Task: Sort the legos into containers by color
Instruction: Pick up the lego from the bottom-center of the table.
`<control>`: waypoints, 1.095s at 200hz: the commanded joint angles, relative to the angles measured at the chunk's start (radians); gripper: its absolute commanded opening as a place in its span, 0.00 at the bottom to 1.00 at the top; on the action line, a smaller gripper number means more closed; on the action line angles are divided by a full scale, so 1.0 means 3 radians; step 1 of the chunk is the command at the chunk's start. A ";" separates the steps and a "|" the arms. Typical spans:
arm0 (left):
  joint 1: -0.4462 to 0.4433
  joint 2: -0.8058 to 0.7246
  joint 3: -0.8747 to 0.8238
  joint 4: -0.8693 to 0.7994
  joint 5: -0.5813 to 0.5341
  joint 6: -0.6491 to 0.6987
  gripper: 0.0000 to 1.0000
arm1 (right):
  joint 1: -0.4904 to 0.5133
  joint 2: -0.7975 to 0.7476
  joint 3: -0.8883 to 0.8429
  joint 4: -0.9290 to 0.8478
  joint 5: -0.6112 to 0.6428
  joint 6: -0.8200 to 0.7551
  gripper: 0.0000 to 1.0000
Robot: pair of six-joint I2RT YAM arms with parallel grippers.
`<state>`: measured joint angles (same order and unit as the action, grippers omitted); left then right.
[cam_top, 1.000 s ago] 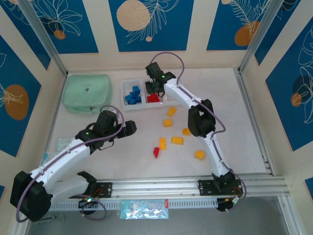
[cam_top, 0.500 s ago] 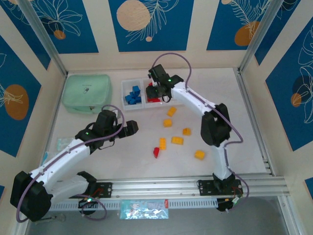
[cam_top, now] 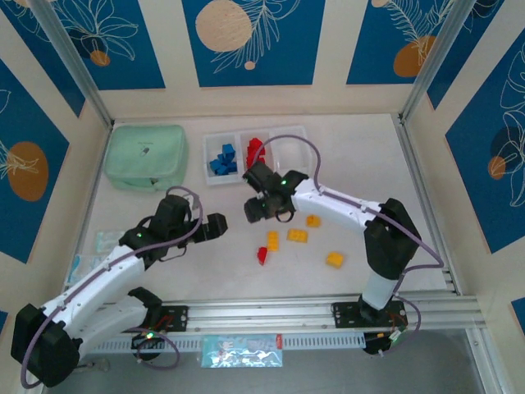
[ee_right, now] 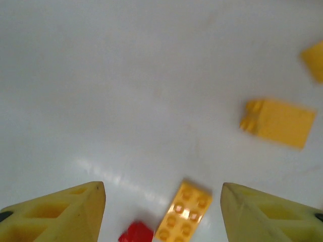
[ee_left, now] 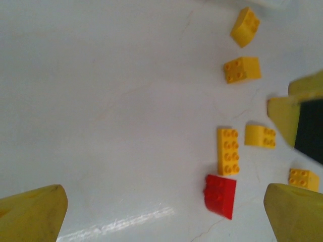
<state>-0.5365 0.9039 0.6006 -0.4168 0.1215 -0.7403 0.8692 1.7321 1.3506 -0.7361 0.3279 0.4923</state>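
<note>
Table [cam_top: 164, 271] at the near edge carries the arm bases, and above it the left gripper [cam_top: 220, 227] hangs with jaws spread wide, nothing between them. Just past it lie the loose legos: a red lego [cam_top: 262, 255] beside a long yellow lego [cam_top: 272, 240], with other yellow legos [cam_top: 297, 235] scattered to the right. Farther back the right gripper [cam_top: 253, 210] hovers, jaws parted and empty. Beyond stand the containers [cam_top: 239, 141] in a row, with blue legos [cam_top: 222, 159] in the left one and red legos [cam_top: 256, 152] in the middle one, and a mint-green pouch [cam_top: 146, 156] to their left
</note>
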 commanded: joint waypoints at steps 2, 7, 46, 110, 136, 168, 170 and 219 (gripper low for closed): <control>0.0030 -0.0147 -0.0101 -0.0162 0.0059 -0.0073 0.99 | 0.0232 -0.0114 -0.0152 -0.0235 0.0048 0.0454 0.63; 0.0030 -0.0182 -0.0122 -0.0177 0.0060 -0.0074 0.99 | 0.0280 -0.0113 -0.0184 -0.0237 0.0050 0.0511 0.63; 0.0030 -0.0408 -0.0256 -0.0251 0.0040 -0.0140 0.99 | 0.0494 -0.0096 -0.0434 -0.0212 -0.0030 0.0935 0.63; 0.0030 -0.0574 -0.0358 -0.0349 -0.0034 -0.0162 0.99 | 0.0656 0.0092 -0.0555 -0.0126 -0.0028 0.1282 0.62; 0.0035 -0.0554 -0.0361 -0.0339 -0.0039 -0.0175 0.99 | 0.0644 0.0203 -0.0531 -0.0046 -0.0037 0.1297 0.60; 0.0035 -0.0564 -0.0394 -0.0324 -0.0047 -0.0186 0.99 | 0.0626 0.0298 -0.0517 0.0058 -0.0068 0.1267 0.50; 0.0035 -0.0564 -0.0392 -0.0324 -0.0047 -0.0186 0.99 | 0.0626 0.0300 -0.0514 0.0062 -0.0077 0.1263 0.49; 0.0035 -0.0563 -0.0369 -0.0315 -0.0052 -0.0186 0.99 | 0.0626 0.0320 -0.0519 0.0127 -0.0093 0.1153 0.32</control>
<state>-0.5365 0.7422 0.4923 -0.5030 0.1223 -0.7876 1.0592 1.8229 1.1973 -0.7067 0.3138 0.8482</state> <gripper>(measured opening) 0.993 0.345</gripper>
